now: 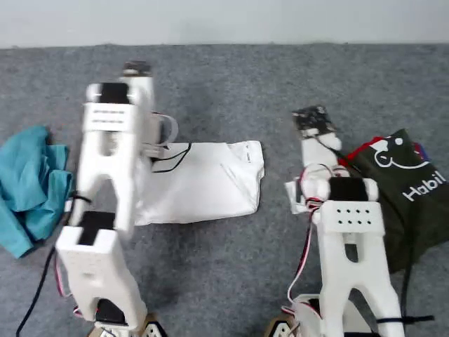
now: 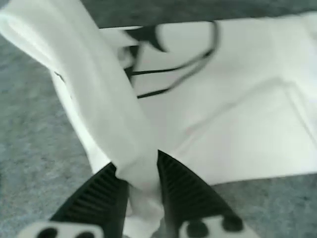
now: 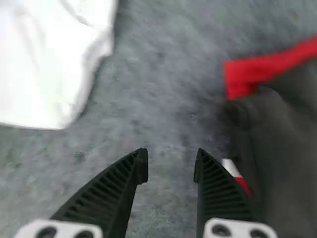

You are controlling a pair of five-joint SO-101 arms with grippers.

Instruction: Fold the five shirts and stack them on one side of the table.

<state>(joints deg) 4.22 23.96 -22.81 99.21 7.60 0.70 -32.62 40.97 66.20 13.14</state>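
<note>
We are watching the left gripper (image 2: 137,162) clenching a raised edge of the white shirt (image 2: 237,124), its length running sideways toward the right gripper (image 3: 171,154), hovering open nearby.

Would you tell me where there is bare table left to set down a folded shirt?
Bare grey table runs along the far edge beyond the white shirt and on its near side. Crowded: teal shirt at left, dark shirt at right.
</note>
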